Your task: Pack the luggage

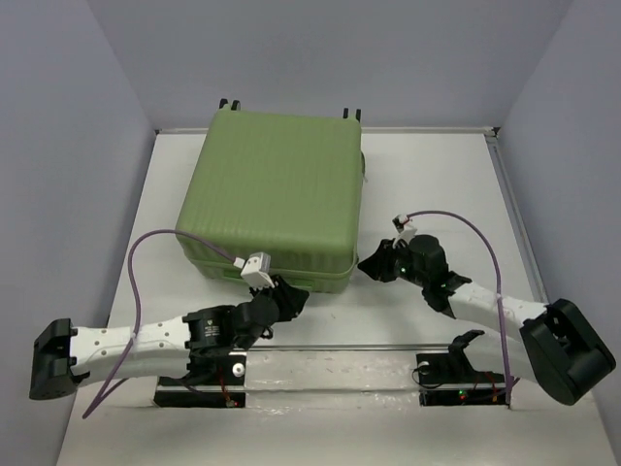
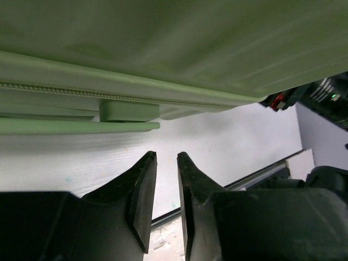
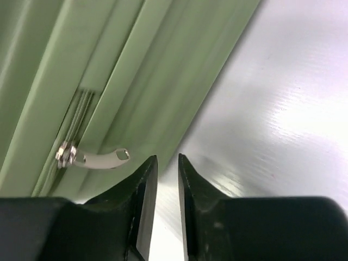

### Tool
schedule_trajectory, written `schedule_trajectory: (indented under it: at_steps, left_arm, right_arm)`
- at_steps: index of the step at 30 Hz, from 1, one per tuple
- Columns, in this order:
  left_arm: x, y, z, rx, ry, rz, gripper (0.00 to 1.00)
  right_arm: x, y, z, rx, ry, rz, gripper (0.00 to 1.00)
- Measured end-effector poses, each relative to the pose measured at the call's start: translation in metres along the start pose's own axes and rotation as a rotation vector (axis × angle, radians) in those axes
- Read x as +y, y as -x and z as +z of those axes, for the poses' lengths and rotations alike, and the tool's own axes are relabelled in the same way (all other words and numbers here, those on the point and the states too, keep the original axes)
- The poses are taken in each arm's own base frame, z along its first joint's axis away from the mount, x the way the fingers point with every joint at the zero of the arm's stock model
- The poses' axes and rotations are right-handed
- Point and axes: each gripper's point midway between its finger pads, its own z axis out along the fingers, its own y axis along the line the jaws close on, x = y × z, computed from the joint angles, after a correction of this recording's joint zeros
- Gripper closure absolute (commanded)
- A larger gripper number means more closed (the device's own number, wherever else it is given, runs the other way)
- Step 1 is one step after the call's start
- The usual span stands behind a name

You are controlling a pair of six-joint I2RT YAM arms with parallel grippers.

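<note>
The closed suitcase [image 1: 276, 194] lay upper centre; left gripper [image 2: 166, 163] and right gripper [image 3: 167, 166] were nearly closed, holding nothing.

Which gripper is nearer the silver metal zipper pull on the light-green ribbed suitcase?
Right. The right gripper sits just beside the zipper pull, not touching it. The left gripper is at the suitcase's near edge, with no pull in its view.

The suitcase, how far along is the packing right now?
Done: the suitcase lies flat with its lid down. In hand: the right gripper sits beside the zipper pull, jaws nearly shut and empty; the left gripper, equally empty, waits at the front edge. Left: probably zipping; the wrist views cannot show how much is closed.
</note>
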Motion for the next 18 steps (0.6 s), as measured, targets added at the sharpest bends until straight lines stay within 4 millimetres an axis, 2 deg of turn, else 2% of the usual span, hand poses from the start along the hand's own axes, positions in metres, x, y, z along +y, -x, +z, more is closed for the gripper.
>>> schedule_trajectory:
  at_steps: [6,8,12,18]
  left_arm:
    - [-0.007,0.008,-0.005,-0.017,-0.036,-0.025,0.65]
    - [-0.004,0.007,-0.004,-0.012,-0.023,-0.008,0.63]
    - [0.005,0.006,0.003,-0.002,0.01,0.018,0.6]
    - [0.002,0.019,0.014,-0.018,-0.006,0.018,0.6]
  right_arm:
    - [0.012,-0.009,-0.022,0.018,0.083,-0.132,0.56]
    - [0.017,-0.008,-0.027,0.002,0.112,-0.165,0.49]
    - [0.024,-0.003,-0.037,-0.067,0.161,-0.22,0.48]
    - [0.026,0.007,-0.03,-0.137,0.197,-0.338,0.47]
